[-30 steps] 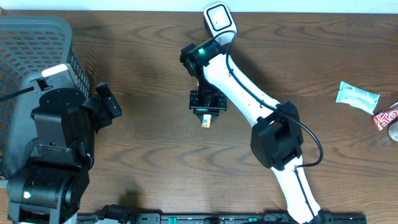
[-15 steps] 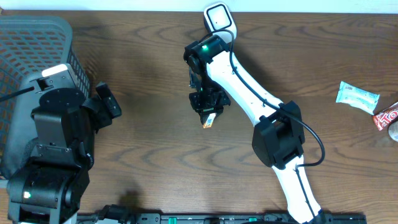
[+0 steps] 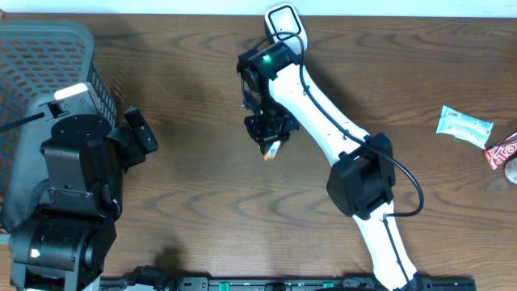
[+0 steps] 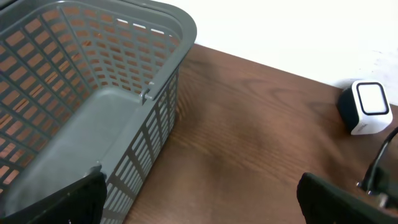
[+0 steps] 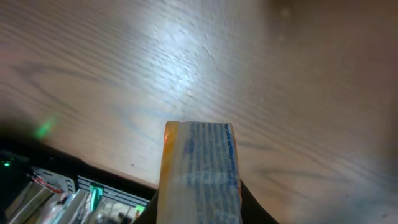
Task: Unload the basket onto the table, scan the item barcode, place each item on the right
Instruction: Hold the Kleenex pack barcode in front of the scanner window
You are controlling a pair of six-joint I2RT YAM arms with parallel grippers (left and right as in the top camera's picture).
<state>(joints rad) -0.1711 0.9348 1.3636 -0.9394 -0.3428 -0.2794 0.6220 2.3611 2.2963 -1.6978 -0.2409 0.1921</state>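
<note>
My right gripper point(image 3: 269, 139) hangs over the middle of the table, shut on the item point(image 3: 273, 150), a small orange-edged packet with blue print. In the right wrist view the item point(image 5: 200, 174) stands up between my dark fingers point(image 5: 256, 210), its printed face toward the camera; no barcode shows there. The white scanner point(image 3: 283, 23) sits at the table's far edge, just beyond that arm's wrist. The left wrist view catches the scanner point(image 4: 367, 107) at far right. At the left my left gripper point(image 3: 139, 133) stands wide open and empty point(image 4: 202, 205), beside the basket.
A grey mesh basket point(image 3: 48, 48) fills the far left corner point(image 4: 93, 93). At the right edge lie a pale blue-white snack packet point(image 3: 464, 125) and a red wrapper point(image 3: 502, 152). A black rail runs along the front edge.
The right gripper has shifted slightly toward the scanner and twisted, tilting the item with it. The left arm has not moved.
</note>
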